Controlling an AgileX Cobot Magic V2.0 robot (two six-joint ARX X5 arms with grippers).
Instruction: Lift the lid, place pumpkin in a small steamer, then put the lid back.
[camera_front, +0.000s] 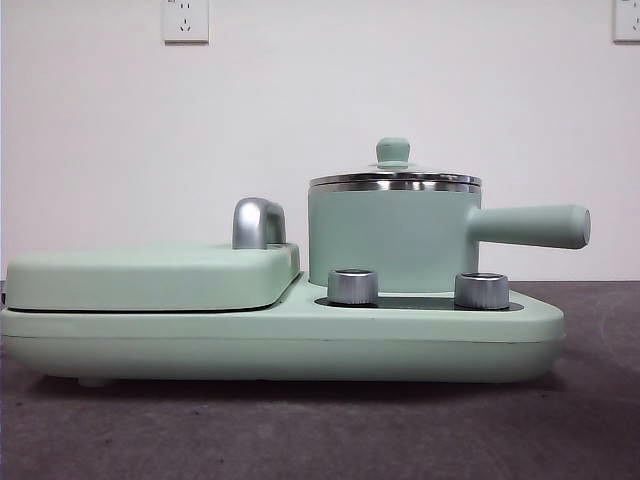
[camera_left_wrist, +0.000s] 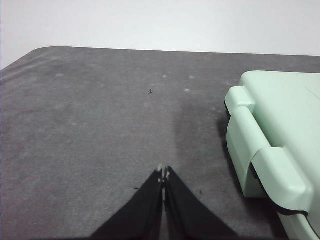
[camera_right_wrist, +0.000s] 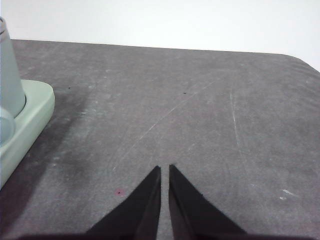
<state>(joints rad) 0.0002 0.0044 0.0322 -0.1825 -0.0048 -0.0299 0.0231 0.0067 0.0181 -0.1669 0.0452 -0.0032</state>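
Observation:
The small steamer (camera_front: 390, 240) stands on the right half of the base unit, its long handle (camera_front: 530, 226) pointing right. The lid (camera_front: 394, 180) sits on its steel rim, mint knob (camera_front: 392, 152) on top. The pumpkin is out of view in all three views. My left gripper (camera_left_wrist: 163, 172) hangs shut and empty over bare table beside the flat cover (camera_left_wrist: 280, 130). My right gripper (camera_right_wrist: 165, 167) is shut with nothing in it, over bare table to the side of the steamer (camera_right_wrist: 7, 75). Neither gripper shows in the front view.
A wide mint-green base unit (camera_front: 280, 345) with two silver knobs (camera_front: 352, 286) fills the table's middle. A flat rectangular cover (camera_front: 150, 275) with a steel handle (camera_front: 258, 223) lies on its left half. The base unit's corner (camera_right_wrist: 27, 120) shows in the right wrist view.

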